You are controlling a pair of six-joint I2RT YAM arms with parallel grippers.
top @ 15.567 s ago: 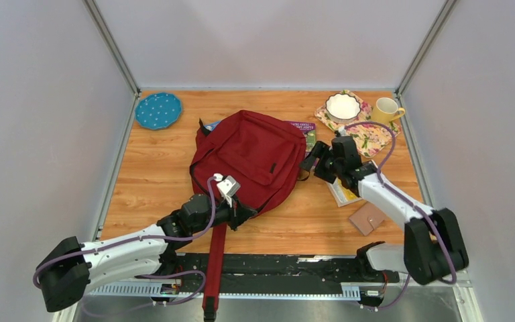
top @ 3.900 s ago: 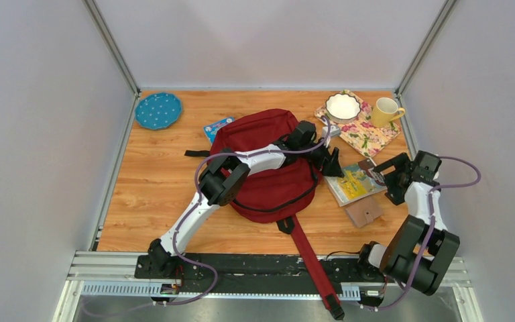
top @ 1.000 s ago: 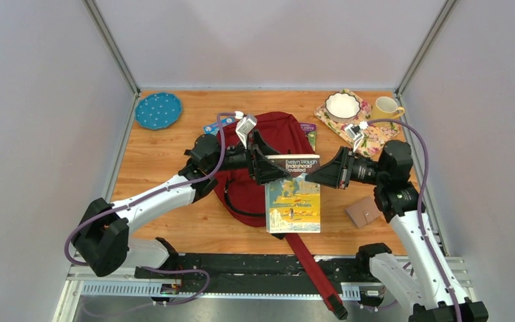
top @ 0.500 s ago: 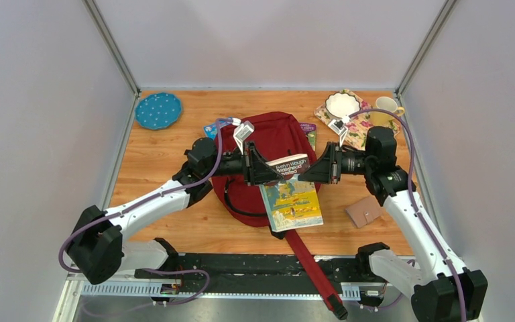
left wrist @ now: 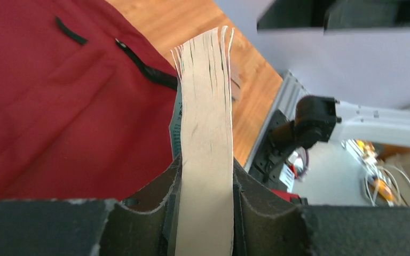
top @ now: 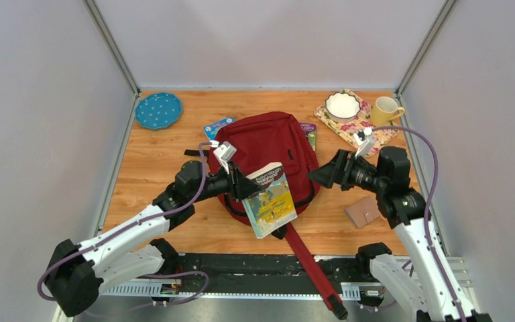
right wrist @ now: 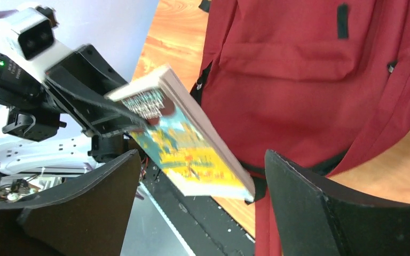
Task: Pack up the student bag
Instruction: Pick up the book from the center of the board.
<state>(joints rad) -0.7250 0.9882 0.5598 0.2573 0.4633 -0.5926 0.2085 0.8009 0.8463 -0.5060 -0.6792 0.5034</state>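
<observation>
The paperback book (top: 270,201) has a dark band of pale lettering along the top of its cover, above a yellow and blue picture. From overhead the title reads 'Brideshead Revisited', and in the right wrist view (right wrist: 192,141) it is blurred. The left gripper (top: 245,183) is clamped on the book's upper corner. Its own camera shows both pads pressed against the page block (left wrist: 205,106), which fans open at the free end. The right gripper (top: 323,172) hangs near the book at its 3 o'clock side with its jaws spread wide, touching nothing. The student bag (top: 268,151) lies flat at the middle of the table (top: 147,194), front pocket up and rounded top toward 12 o'clock. Its red strap (top: 308,268) trails toward 6 o'clock over the near rail. The book, tilted, covers the bag's 6 o'clock edge. A blue card (top: 216,127) peeks out at the bag's 11 o'clock. A purple-and-green booklet (top: 309,131), with print too small to read, shows at its 1 o'clock. A blue plate (top: 157,111) sits at the table's 10 o'clock. At 2 o'clock a white bowl (top: 342,105) rests on a floral mat (top: 369,136), with a yellow mug (top: 385,111) just beside it. A brown wallet (top: 365,213) lies at 4 o'clock, below the right arm.
</observation>
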